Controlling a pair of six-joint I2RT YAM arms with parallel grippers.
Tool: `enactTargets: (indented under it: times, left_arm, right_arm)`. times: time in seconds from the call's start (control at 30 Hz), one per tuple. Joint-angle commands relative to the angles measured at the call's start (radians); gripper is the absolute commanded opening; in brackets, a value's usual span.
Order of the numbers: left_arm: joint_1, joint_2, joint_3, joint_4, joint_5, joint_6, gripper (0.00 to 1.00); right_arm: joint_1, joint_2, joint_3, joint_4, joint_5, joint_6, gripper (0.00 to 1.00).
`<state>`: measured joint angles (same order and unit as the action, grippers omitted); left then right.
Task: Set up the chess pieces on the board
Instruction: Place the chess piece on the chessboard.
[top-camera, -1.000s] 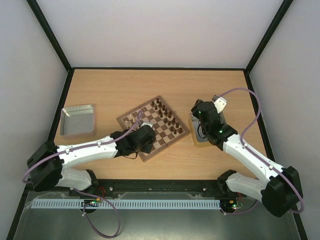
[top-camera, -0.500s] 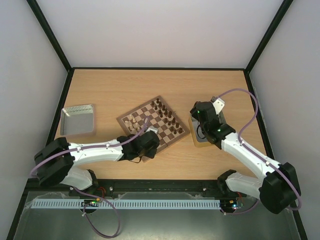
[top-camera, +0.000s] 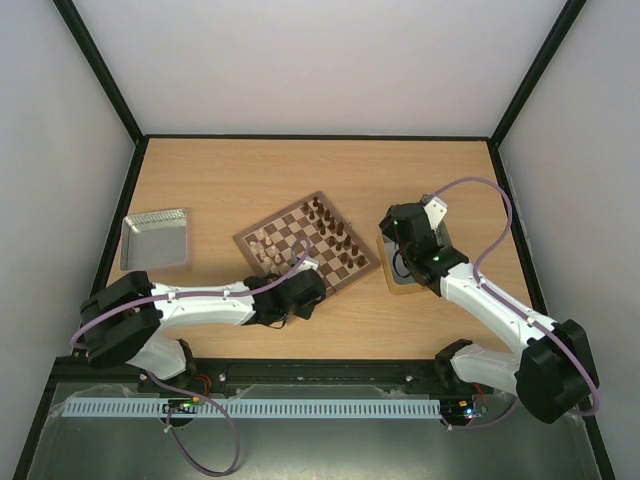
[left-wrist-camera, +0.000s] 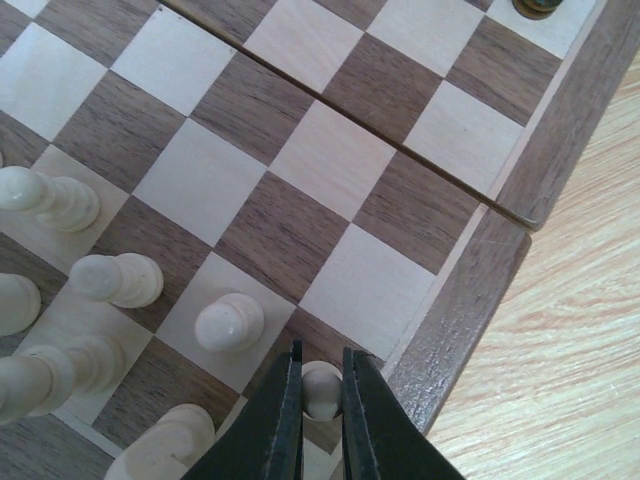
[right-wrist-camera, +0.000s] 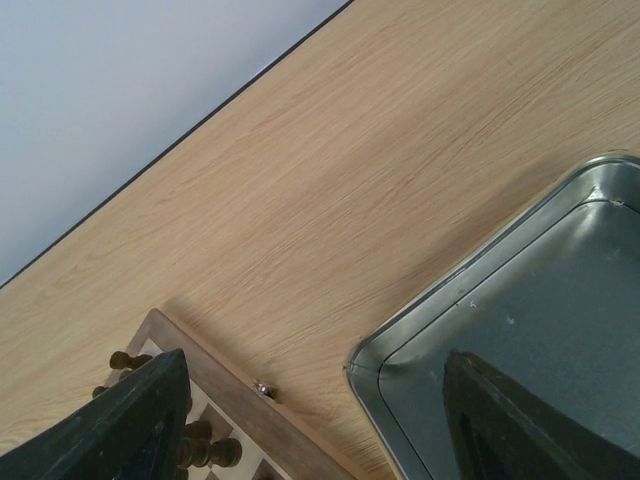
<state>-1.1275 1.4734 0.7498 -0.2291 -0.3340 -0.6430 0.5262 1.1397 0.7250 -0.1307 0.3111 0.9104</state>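
1. Your board (top-camera: 300, 238): dark chessmen (top-camera: 338, 238) are ranked along its far-right side.
2. Your right gripper (right-wrist-camera: 315, 365): spread, empty, over the tin (right-wrist-camera: 480, 300).
3. Your left gripper (left-wrist-camera: 321, 365): pinching a cream pawn (left-wrist-camera: 321, 388) on the square next to the near corner square.
4. Your cream pieces (left-wrist-camera: 228, 322): several are placed beside it, and the set looks incomplete.

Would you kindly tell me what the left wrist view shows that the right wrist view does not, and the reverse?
Only the left wrist view shows the small cream wooden chessmen standing on squares, and the left tool shut on one more cream chessman near the board's corner. Only the right wrist view shows the rectangular metal tin below the open right tool, and a pale wall. Both show the checked wooden chessboard with its brown rim and the light wooden tabletop.
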Motion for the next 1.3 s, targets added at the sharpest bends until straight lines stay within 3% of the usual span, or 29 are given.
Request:
enactTargets:
  times: [0.0,0.3,0.83,1.03,1.27]
  left_arm:
    - [-0.005,0.018,0.006,-0.028,-0.062,-0.028,0.04]
    - [-0.007,-0.018,0.019,-0.032,-0.015,-0.024,0.17]
    - [-0.005,-0.07,0.095,-0.07,-0.021,-0.006,0.22]
    - [0.025,-0.174,0.136,-0.09,-0.018,-0.01,0.26]
    - [0.108,-0.337,0.081,-0.101,-0.04,-0.062,0.36]
  right_arm:
    - [-0.008,0.008,-0.012,-0.015,0.009,0.018,0.68]
    - [-0.01,0.006,-0.012,-0.019,-0.001,0.019,0.68]
    - [-0.015,-0.022,0.006,-0.068,-0.002,0.005,0.68]
    - [-0.021,-0.098,0.017,-0.19,0.003,-0.039,0.68]
    - [-0.032,-0.156,-0.026,-0.29,-0.031,-0.06,0.69]
